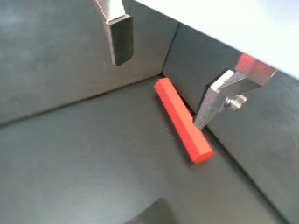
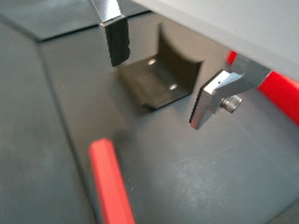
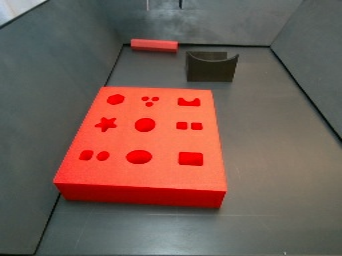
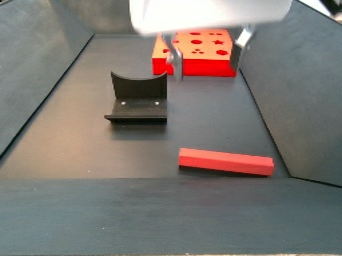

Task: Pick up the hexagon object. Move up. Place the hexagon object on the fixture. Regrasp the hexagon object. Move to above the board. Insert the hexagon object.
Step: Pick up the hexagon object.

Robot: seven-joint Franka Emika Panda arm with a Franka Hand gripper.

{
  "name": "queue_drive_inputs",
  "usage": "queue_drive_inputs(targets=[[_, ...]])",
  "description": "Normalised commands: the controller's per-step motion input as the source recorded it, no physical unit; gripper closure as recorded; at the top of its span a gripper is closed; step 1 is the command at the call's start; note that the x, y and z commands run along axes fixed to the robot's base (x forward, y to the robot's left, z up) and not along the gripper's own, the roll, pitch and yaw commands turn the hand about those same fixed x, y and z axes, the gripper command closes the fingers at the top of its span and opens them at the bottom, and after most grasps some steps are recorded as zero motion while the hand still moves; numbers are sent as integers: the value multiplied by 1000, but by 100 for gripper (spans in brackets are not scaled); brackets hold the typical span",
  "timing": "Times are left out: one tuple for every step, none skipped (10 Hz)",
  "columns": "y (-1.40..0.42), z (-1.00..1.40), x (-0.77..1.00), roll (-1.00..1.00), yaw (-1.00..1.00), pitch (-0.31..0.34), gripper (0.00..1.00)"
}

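Hexagon object [image 1: 184,119] lies flat on floor beside fixture [image 2: 163,77], untouched. We hold gripper [image 1: 163,72] above it, jaws wide, empty. Bar's long axis runs slantwise between fingers [image 1: 121,39]; we judge wrist turn needed.

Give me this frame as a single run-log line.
stage: pre-grasp | end effector: open, empty, above floor | hexagon object: flat on floor, untouched | fixture: empty | board: no insert
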Motion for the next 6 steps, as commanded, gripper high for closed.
queue_drive_inputs(targets=[[457,-431,0,0,717,0,0],[494,-503,0,-13,663,0,0],[546,-554,0,-50,626,-10,0],[537,-597,-9,-66,626,-16,0],[509,-597,-17,-90,631,-21,0],[403,-546,0,-130,631,-36,0]])
